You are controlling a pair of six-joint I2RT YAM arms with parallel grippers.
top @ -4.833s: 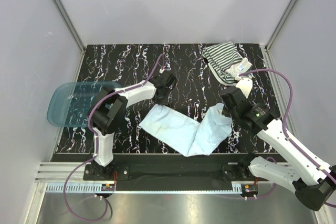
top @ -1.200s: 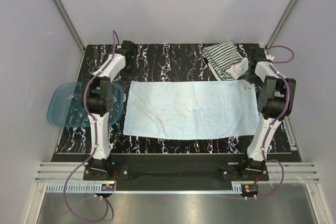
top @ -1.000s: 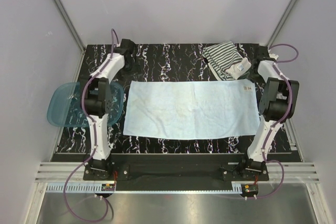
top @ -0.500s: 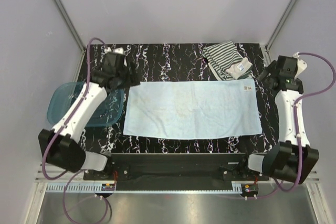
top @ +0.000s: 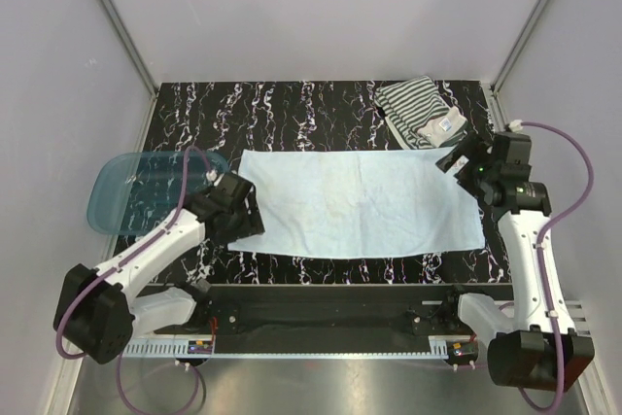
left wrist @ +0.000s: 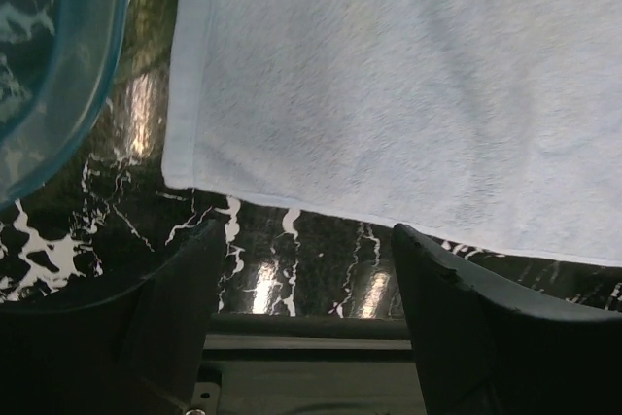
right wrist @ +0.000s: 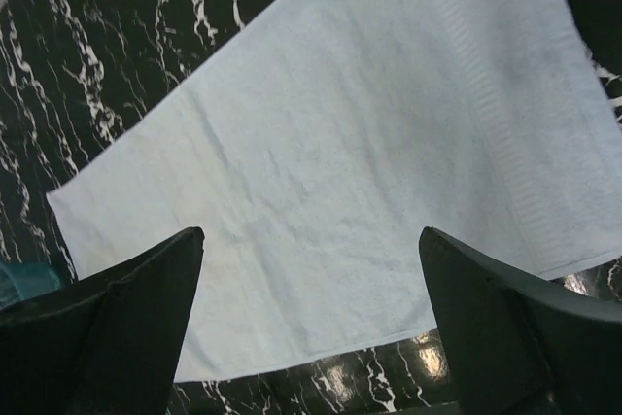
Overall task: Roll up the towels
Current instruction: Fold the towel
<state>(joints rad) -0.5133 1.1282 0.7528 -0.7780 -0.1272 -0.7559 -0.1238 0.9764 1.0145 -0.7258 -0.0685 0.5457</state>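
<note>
The light blue towel lies spread flat across the middle of the black marbled table. The striped towel sits bunched at the back right, just beyond the blue one's far right corner. My left gripper hovers over the blue towel's near left corner. In the left wrist view it is open and empty, above bare table just off the towel's near edge. My right gripper is above the towel's right end. In the right wrist view it is open over the cloth, holding nothing.
A translucent blue tub rests at the table's left edge, close to my left arm, and shows in the left wrist view. The table's front rail runs right below the left gripper. Grey walls enclose the table on three sides.
The once crumpled blue towel now lies flat. Both arms left its far corners: the left swung down to the near left corner, the right moved in over the right end.
</note>
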